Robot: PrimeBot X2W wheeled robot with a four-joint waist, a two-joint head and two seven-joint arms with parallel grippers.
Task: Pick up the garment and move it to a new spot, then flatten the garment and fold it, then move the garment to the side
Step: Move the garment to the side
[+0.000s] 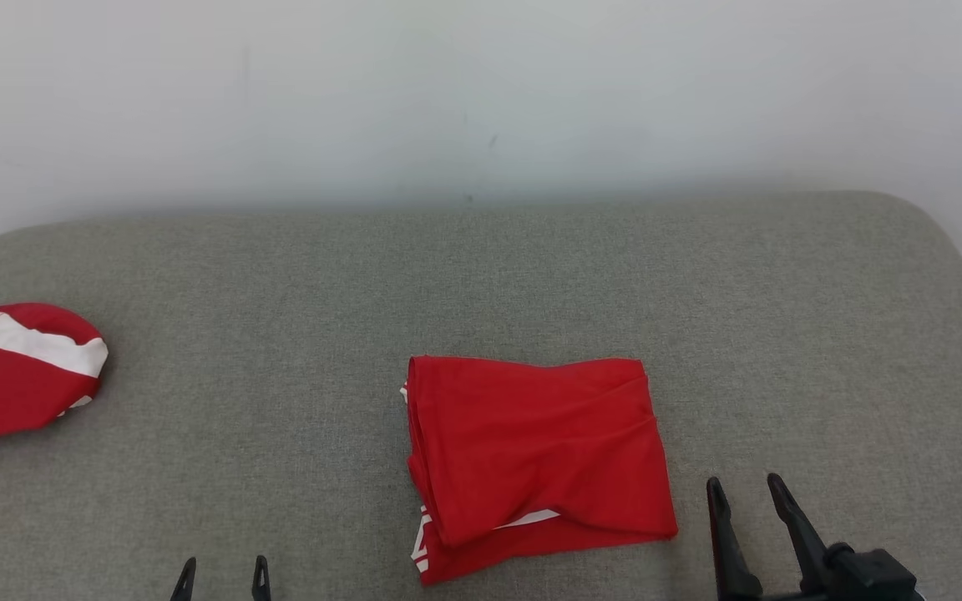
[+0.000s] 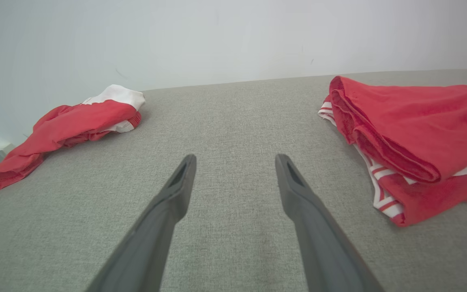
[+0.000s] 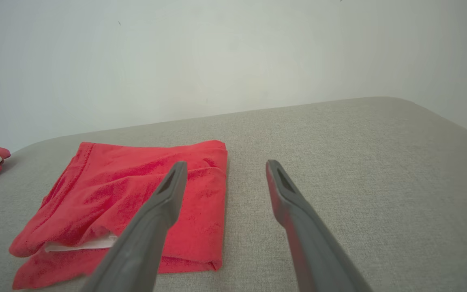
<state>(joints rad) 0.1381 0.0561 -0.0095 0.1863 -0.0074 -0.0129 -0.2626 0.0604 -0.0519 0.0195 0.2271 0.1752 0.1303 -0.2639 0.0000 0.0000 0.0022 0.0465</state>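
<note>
Garment: the red garment (image 1: 535, 463) is folded into a rough rectangle of stacked layers, with white stripes peeking out at its left and near edges. It lies flat, and neither gripper touches it.
Table: a grey fabric-covered table top lies under the garment and spreads out on every side of it.
Left gripper: the left gripper (image 1: 225, 561) is well to the left of the garment and nearer the robot. Its jaws are spread wide with nothing between them, above bare table top.
Right gripper: the right gripper (image 1: 744, 482) is just beside the garment's near right corner and apart from it. Its jaws are released wide and empty. In the right wrist view one finger crosses in front of the garment's right part.
Other cloth: a crumpled red-and-white cloth (image 1: 17, 376) sits well apart to the garment's left, running past the picture's edge.
Wall: a pale wall (image 1: 481, 92) stands beyond the garment's far edge.
</note>
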